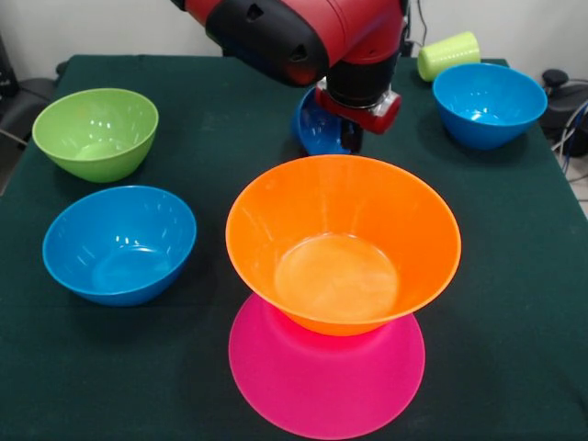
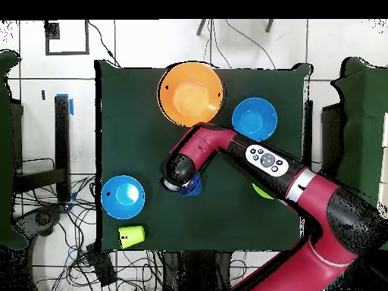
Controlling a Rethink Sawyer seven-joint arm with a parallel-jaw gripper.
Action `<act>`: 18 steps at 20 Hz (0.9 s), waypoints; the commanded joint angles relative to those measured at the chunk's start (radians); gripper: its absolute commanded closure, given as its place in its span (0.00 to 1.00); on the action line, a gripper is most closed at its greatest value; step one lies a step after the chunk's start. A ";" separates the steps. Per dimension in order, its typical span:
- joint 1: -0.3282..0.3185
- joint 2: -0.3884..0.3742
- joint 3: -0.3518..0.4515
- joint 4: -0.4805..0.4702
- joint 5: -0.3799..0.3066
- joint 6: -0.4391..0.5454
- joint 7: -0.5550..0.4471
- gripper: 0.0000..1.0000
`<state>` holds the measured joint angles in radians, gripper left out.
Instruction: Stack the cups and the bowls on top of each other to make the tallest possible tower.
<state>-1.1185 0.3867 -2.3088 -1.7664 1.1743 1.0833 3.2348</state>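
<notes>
The orange bowl [image 1: 343,241] stands upright on the pink bowl [image 1: 326,381], which lies upside down on the green table [image 1: 514,303]; these two make the tower, and I take the orange bowl as the landmark. Behind the orange bowl, on the far side of it in the front view, the gripper [image 1: 354,138] hangs at the end of the red arm [image 1: 294,28], and the small dark-blue bowl [image 1: 317,124] is tilted on its side right against it. The gripper appears to touch this bowl, but I cannot tell if the fingers are apart or closed on it. Left of the orange bowl in the front view sits a blue bowl [image 1: 119,243], and further back on that side a green bowl [image 1: 96,131]. Behind and to the right of the orange bowl stands another blue bowl [image 1: 489,103], with the yellow-green cup [image 1: 448,53] lying on its side just beyond it.
</notes>
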 commanded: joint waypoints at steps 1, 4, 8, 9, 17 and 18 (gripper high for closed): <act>0.023 -0.033 -0.045 -0.057 0.036 0.119 -0.137 1.00; 0.027 -0.045 -0.038 -0.070 0.054 0.130 -0.127 1.00; 0.030 -0.056 -0.034 -0.076 0.066 0.133 -0.126 1.00; 0.031 -0.058 -0.034 -0.076 0.070 0.134 -0.127 1.00; 0.041 -0.074 -0.043 -0.082 0.073 0.119 -0.105 1.00; 0.042 -0.072 -0.046 -0.081 0.069 0.113 -0.101 1.00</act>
<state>-1.1156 0.3205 -2.2918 -1.8370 1.2639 1.1186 3.2348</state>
